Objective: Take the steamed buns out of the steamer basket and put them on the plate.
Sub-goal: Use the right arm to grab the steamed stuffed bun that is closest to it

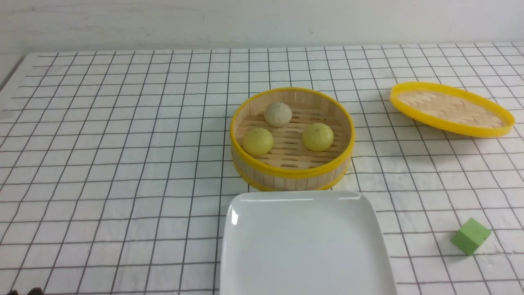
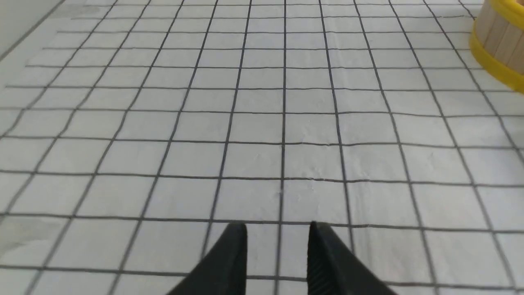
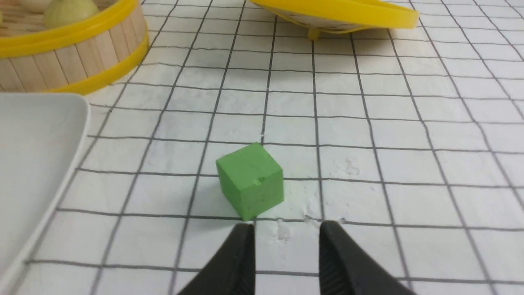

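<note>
The steamer basket (image 1: 291,172) stands mid-table with three steamed buns inside: a beige-white one (image 1: 278,114) at the back, a pale yellow one (image 1: 258,141) at the left and another yellow one (image 1: 318,137) at the right. The white plate (image 1: 305,241) lies bare just in front of the basket. My left gripper (image 2: 278,228) is open over bare gridded cloth, with the basket's wall (image 2: 499,41) far off to one side. My right gripper (image 3: 286,228) is open and empty, close in front of the green cube. Only a bit of my left arm shows in the front view.
A green cube (image 1: 470,236) (image 3: 250,180) sits on the cloth to the right of the plate (image 3: 37,139). The shallow yellow-rimmed woven lid (image 1: 451,108) (image 3: 335,12) rests tilted at the far right. A white wall bounds the table's far edge.
</note>
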Motion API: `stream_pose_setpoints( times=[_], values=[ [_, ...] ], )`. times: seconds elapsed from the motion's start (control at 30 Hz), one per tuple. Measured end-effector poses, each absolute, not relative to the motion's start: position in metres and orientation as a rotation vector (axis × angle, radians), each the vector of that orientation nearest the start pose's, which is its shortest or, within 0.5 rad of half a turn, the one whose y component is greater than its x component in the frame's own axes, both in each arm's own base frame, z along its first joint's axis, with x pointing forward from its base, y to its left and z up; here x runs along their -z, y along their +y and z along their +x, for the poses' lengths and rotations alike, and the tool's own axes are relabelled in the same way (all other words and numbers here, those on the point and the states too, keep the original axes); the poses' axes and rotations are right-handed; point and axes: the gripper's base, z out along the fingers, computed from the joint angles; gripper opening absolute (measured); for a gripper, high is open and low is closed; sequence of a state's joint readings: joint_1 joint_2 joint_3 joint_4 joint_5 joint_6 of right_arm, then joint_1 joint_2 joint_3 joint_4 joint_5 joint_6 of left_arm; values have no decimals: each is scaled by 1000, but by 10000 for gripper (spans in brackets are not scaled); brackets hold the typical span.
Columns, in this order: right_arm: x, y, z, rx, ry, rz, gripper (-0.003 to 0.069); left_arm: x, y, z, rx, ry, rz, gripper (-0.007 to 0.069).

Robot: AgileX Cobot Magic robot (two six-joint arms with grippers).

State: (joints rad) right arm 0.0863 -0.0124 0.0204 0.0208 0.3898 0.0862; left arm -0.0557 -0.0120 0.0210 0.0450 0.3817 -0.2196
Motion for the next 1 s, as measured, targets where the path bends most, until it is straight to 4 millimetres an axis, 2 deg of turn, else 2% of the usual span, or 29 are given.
stream_pose_setpoints(
  times=[0.07, 0.1, 0.17, 0.23, 0.27, 0.33, 0.5, 0.53, 0.67, 0.7, 0.73, 0.8, 0.9, 0.97, 1.0],
  values=[
    [-172, 8, 52, -246, 1880, 105, 243, -173, -5, 52, 338, 1859, -303, 241],
    [-173, 12, 51, -421, 1870, 255, 243, -173, -10, 52, 543, 1836, -491, 241],
    [-174, 16, 51, -605, 1851, 410, 243, -174, -15, 51, 805, 1781, -735, 241],
    [-175, 18, 51, -688, 1835, 481, 243, -175, -17, 51, 931, 1743, -855, 241],
    [-176, 19, 51, -754, 1817, 533, 243, -176, -19, 51, 1052, 1696, -974, 241],
    [-177, 20, 51, -779, 1804, 554, 243, -178, -19, 52, 1105, 1653, -1024, 241],
    [-181, 19, 52, -791, 1758, 565, 226, -185, -15, 54, 1137, 1543, -1037, 223],
    [-193, 18, 51, -781, 1727, 537, 190, -189, -15, 54, 1139, 1533, -1025, 194],
    [-244, 14, 49, -617, 1689, 376, 43, -231, -17, 46, 1069, 1540, -820, 58],
    [-243, 14, 50, -615, 1703, 378, 36, -234, -18, 45, 1071, 1541, -817, 51],
    [-264, 12, 55, -497, 1773, 319, -4, -250, -19, 46, 982, 1612, -729, 13],
    [-273, 11, 69, -409, 1943, 334, -7, -261, -21, 50, 873, 1764, -661, 2],
    [-278, 9, 90, -306, 2192, 392, 0, -260, -24, 61, 724, 2066, -622, 2],
    [-271, 11, 114, -243, 2437, 414, 8, -258, -24, 72, 593, 2306, -569, 2],
    [-269, 14, 123, -241, 2502, 402, 13, -255, -24, 77, 555, 2387, -558, 2]
  ],
)
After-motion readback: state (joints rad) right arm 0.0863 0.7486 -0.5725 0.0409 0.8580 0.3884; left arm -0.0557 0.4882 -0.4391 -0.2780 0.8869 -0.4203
